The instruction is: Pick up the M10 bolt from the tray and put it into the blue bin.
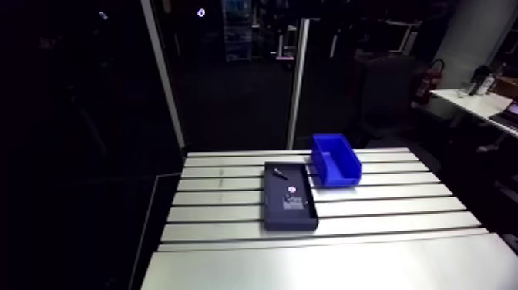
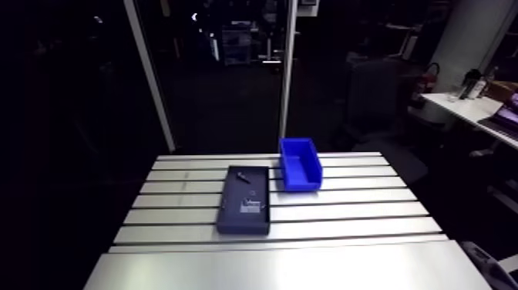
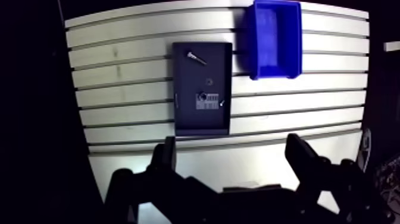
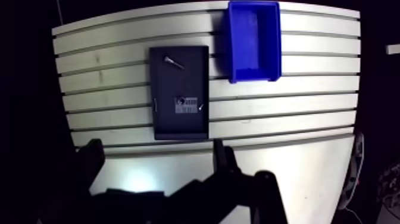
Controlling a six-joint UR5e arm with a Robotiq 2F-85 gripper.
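Nothing done yet — M10 bolt (image 3: 195,57) lies in the tray (image 3: 215,71), blue bin (image 3: 257,44) just beside it. Gripper (image 3: 231,145) hangs well above the tray, fingers (image 3: 167,158) spread, empty.

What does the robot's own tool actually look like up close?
In the wrist view the tool is all black: two chunky, angular fingers on jointed links, rising from a broad dark body. No markings show; the arm itself is out of sight.

Slotted aluminium table (image 1: 401,224) is catching pale light, dim room is surrounding it, white post (image 1: 299,77) is standing behind.
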